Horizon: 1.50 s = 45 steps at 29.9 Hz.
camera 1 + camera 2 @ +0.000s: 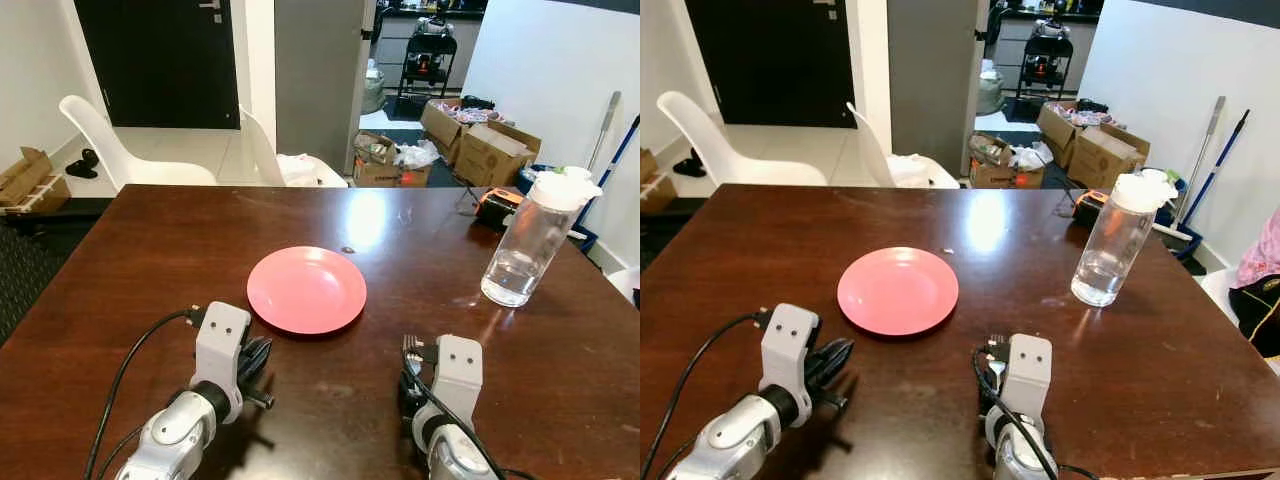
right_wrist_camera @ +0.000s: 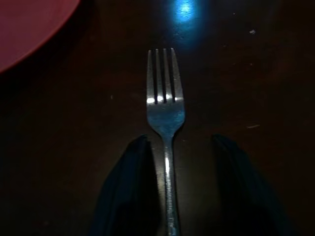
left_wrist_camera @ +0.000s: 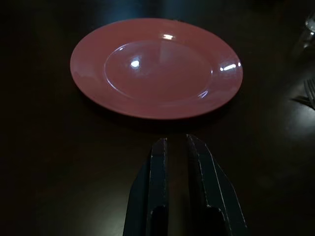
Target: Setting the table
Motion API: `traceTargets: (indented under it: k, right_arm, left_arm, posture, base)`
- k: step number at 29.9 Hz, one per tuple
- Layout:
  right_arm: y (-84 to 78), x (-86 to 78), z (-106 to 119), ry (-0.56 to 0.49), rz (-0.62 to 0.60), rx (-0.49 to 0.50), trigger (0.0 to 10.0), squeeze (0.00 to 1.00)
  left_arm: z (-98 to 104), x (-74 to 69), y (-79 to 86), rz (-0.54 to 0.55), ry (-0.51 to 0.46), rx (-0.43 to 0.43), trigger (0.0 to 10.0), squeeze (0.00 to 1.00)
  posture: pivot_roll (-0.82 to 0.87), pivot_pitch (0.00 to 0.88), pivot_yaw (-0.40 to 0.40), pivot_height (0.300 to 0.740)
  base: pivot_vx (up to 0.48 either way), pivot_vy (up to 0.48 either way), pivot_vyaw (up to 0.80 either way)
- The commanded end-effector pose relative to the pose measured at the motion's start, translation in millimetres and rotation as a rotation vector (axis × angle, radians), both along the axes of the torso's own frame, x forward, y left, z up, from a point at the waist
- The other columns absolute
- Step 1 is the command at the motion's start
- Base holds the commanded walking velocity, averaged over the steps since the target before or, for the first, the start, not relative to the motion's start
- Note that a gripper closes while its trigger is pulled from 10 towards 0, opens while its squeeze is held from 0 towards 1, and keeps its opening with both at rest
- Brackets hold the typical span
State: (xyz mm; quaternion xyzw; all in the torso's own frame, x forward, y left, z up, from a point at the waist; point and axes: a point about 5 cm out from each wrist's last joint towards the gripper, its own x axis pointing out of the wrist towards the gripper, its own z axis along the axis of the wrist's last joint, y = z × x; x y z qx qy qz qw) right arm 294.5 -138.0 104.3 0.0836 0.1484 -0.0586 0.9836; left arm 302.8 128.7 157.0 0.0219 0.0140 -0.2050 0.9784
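Desk (image 1: 150,260): dark wood; your pink plate (image 1: 306,289) and water jug (image 1: 530,240) sit on it.
Room: white chairs (image 1: 120,150), cardboard boxes (image 1: 480,145) behind.
Left end effector (image 3: 178,147): slightly open, empty.
Right end effector (image 2: 181,147): released, straddling the fork (image 2: 165,113).

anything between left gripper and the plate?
Nothing: bare dark table lies between the left gripper and the pink plate, clearest in the left wrist view.

Bench (image 1: 150,260): dark brown wood, polished, with bright glare patches. Plate (image 1: 306,289): pink, smooth and glossy, showing small highlights on its rim; plastic or glazed ware, which cannot be told. Fork (image 2: 166,110): bright, reflective metal. Bottle (image 1: 528,245), right of frame: clear plastic or glass body, white plastic lid. Chairs (image 1: 120,150), upper left: smooth white moulded plastic. Boxes (image 1: 490,150), upper right: matt brown cardboard. Left hand (image 3: 178,162) fingers: matt black.
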Motion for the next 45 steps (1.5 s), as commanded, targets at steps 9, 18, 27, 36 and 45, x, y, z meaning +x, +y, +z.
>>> traceTargets:
  k: [9,18,27,36,45]
  right_arm:
    - [-8.5,-27.4,-65,0.302,0.027,0.0,0.0,0.0]
    - [-19.3,-15.7,-52,0.211,0.005,-0.002,0.0,0.0]
    - [-13.5,6.2,24,-0.248,0.095,0.035,0.0,0.0]
    - [29.4,5.6,111,-0.63,0.321,0.046,10.0,0.0]
    - [46.7,9.1,98,-0.605,0.391,0.106,10.0,0.0]
  left_arm:
    - [-6,-3.4,3.3,0.013,0.013,0.01,10.0,0.0]
    - [-5,-2.5,3.6,0.018,0.008,0.009,10.0,0.0]
    - [-4,-0.9,2.7,0.014,0.006,0.008,10.0,0.0]
    - [6,0.6,24.6,0.163,-0.033,-0.02,10.0,0.0]
    - [21,-7.4,65.2,0.417,-0.078,-0.08,10.0,0.0]
  posture:
    - [0.05,0.132,0.061,0.74]
    - [0.05,0.129,0.066,0.74]
    - [0.05,0.125,0.07,0.74]
    - [0.06,0.111,0.092,0.74]
    - [0.09,0.099,0.067,0.74]
  base:
    - [0.0,0.0,0.0]
    - [0.0,0.0,0.0]
    - [0.0,0.0,0.0]
    - [0.0,0.0,0.0]
    - [0.0,0.0,0.0]
